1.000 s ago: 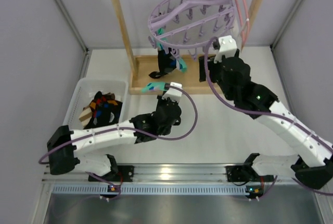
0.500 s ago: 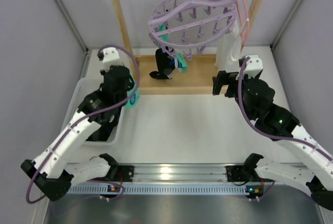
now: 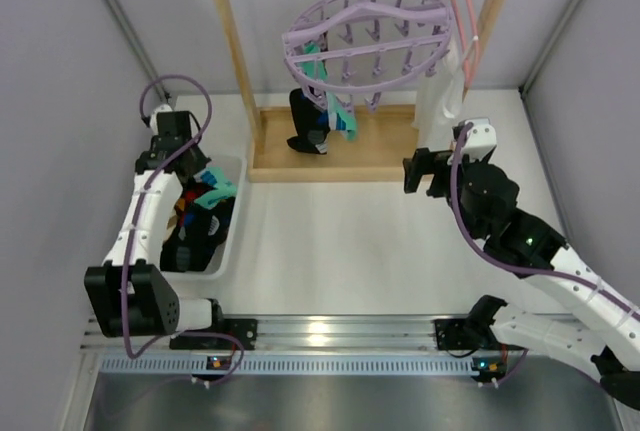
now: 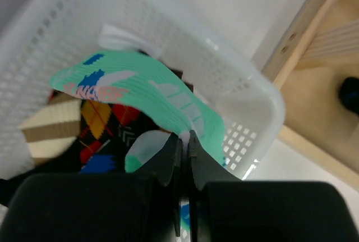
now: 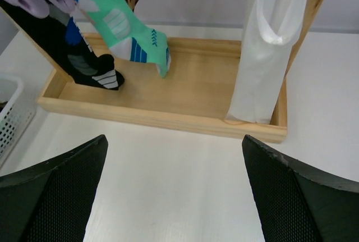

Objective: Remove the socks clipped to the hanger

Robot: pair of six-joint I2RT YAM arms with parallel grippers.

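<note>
The lilac hanger point(image 3: 365, 31) hangs from the wooden rail. A black sock point(image 3: 303, 123) and a mint-green sock point(image 3: 342, 119) are still clipped to its left side; in the right wrist view the black sock point(image 5: 61, 45) and mint-green sock point(image 5: 123, 34) dangle over the wooden base. My left gripper point(image 3: 205, 183) is over the white basket point(image 3: 228, 236), shut on another mint-green sock point(image 4: 162, 93) pinched at its fingertips point(image 4: 184, 137). My right gripper point(image 3: 425, 169) stands open and holds nothing, in front of the rack's right end point(image 5: 174, 141).
The basket's rim point(image 4: 255, 87) surrounds argyle point(image 4: 95, 135) and brown-striped socks point(image 4: 50, 132). A white garment point(image 5: 263, 45) hangs from a thin pink hanger point(image 3: 462, 11) at the right post. The wooden base tray point(image 5: 196, 90) lies between the posts.
My left arm swung from in front of the rack to over the basket, carrying the mint-green sock. My right gripper drew back and down from the hanger and opened wide.
</note>
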